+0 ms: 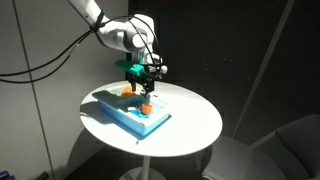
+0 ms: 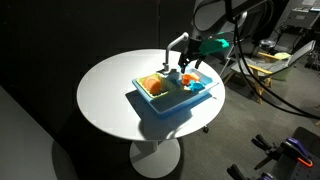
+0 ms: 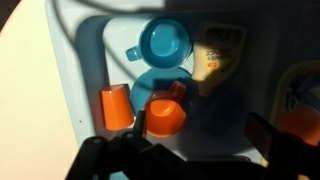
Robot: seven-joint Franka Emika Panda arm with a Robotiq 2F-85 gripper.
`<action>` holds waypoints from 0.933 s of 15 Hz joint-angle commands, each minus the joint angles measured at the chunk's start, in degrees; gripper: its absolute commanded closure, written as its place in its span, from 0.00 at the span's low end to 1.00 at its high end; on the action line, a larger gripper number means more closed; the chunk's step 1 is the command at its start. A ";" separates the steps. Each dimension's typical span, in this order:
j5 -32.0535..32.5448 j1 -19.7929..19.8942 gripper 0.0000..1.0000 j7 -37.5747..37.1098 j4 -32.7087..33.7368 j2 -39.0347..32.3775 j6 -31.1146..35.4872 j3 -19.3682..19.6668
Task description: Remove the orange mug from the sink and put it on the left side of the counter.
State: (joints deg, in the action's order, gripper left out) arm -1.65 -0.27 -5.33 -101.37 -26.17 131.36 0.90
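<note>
Claw: the black Robotiq gripper (image 3: 185,155) is spread wide and nothing is pinched. Its dark fingers (image 3: 100,160) are seen low left and low right in the wrist view.

Task thing: the tiny deep orange-red mug (image 3: 165,118) is seen mouth-up in the shaded light-blue basin of the sink (image 3: 215,120). It lies in line with the gap between the fingers. In an exterior view the mug (image 1: 146,106) is found right under the gripper (image 1: 146,85).

Edges: the flat blue counter of the toy sink unit (image 1: 118,112) is set well inside the round white table (image 1: 195,115). White top is shown on every side.

Open room: bare table is seen to the right of and nearer than the unit. In an exterior view the left half of the table (image 2: 105,95) is left free.

In the way: a round teal plastic cup (image 3: 163,42) is placed just beyond the mug. A tapered orange plastic piece (image 3: 117,106) is stood close at its left; touching or not cannot be told.

Overhead: the white arm (image 1: 115,30) is hung above the unit's far side.

Around: black cables (image 1: 40,65) are draped at far left, off the table.
</note>
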 commanded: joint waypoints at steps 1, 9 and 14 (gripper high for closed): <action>-1.07 1.57 0.00 4.95 3.07 -2.05 0.64 -0.95; -1.31 3.17 0.00 13.94 5.29 -4.81 0.04 -2.71; -1.21 3.60 0.00 16.31 6.03 -6.44 -0.14 -3.31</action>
State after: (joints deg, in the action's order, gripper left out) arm -1.65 2.02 8.06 -97.54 -31.05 131.87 -1.21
